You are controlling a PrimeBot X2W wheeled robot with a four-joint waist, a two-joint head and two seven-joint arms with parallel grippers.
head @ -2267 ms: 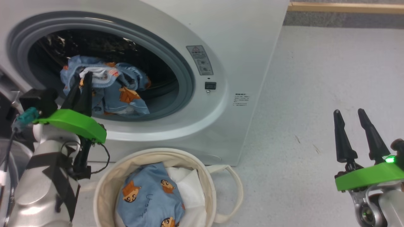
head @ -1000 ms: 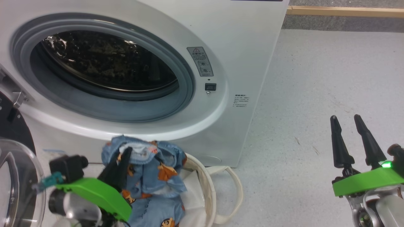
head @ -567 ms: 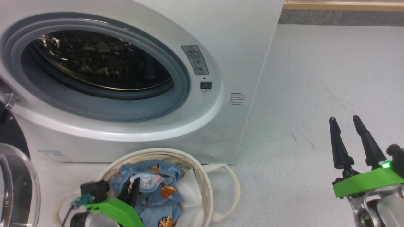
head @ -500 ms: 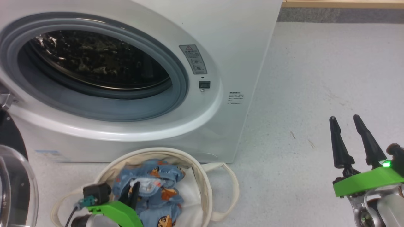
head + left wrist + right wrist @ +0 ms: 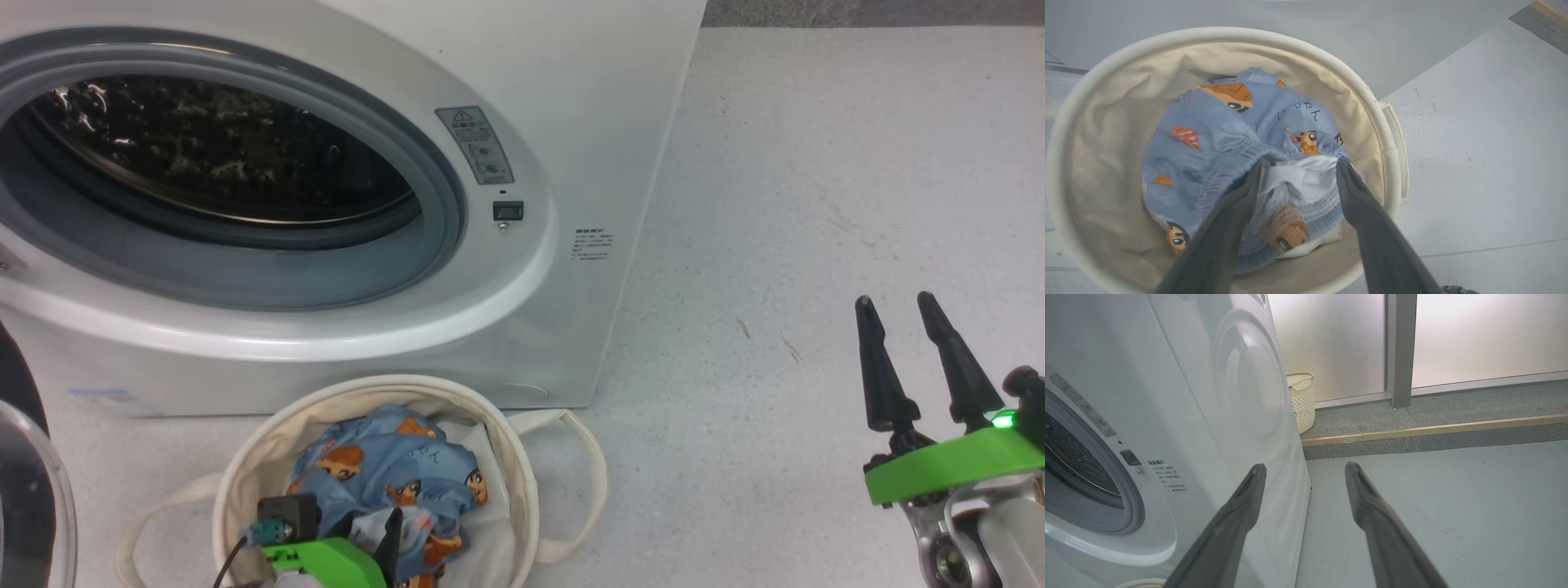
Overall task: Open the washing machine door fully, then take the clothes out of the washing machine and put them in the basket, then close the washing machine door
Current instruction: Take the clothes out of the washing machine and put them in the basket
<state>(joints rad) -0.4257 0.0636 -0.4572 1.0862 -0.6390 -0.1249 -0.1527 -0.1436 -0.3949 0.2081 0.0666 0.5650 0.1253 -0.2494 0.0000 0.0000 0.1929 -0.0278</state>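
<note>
Your left fingers (image 5: 1237,212) stand spread inside the round cream canvas basket (image 5: 1208,33). They straddle the waistband of the light blue bear-print clothes (image 5: 1220,134), which lies across from fingertip to fingertip. Left of them hangs the black-rimmed glass washing machine door (image 5: 33,490), so I judge that arm nearer than your open, empty right fingers (image 5: 882,376). Beyond stands the white front-loading washing machine (image 5: 571,98). Two baskets, one door, one heap.

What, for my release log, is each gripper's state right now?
Left gripper: open, jaws apart around a fold of the bear-print garment lying in the basket.
Right gripper: open, holding nothing.
</note>
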